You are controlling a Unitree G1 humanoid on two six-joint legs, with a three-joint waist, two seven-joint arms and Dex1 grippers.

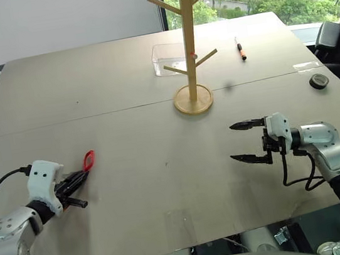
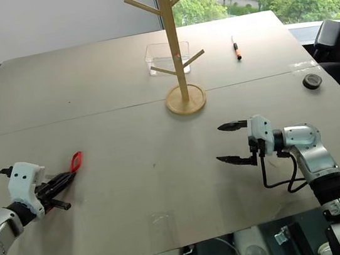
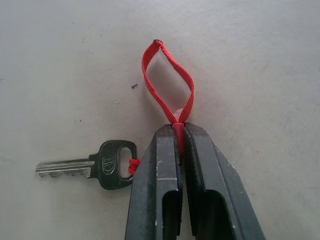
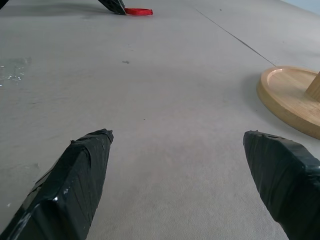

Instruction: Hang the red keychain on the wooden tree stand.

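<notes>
Grey tabletop [image 1: 123,109] stretches ahead of us, with a window and green trees beyond its far edge. Our left gripper [image 3: 181,131] sits low at the near left, its 2 fingers [image 3: 160,170] pressed together and clamped on the keychain [image 3: 167,82]. Its red loop sticks out just past the fingertips, and a key [image 3: 92,164] with a dark head lies on the table just beside the fingers, tied on by the same red cord. From the head cameras the loop shows as a small red oval right at the tip of the left gripper [image 1: 77,188], pointing toward the far side of the table.

Our right gripper [image 1: 247,142] hangs just above the table at the near right, its fingers [image 4: 80,165] spread wide apart with nothing between them, aimed across toward the left one. Well ahead of both grippers, nearer the right one, the stand [image 1: 189,48] is upright on its round base. Behind the stand is a clear box [image 1: 165,58], and a pen [image 1: 240,48] and a black cap [image 1: 319,81] lie far beyond the right gripper.
</notes>
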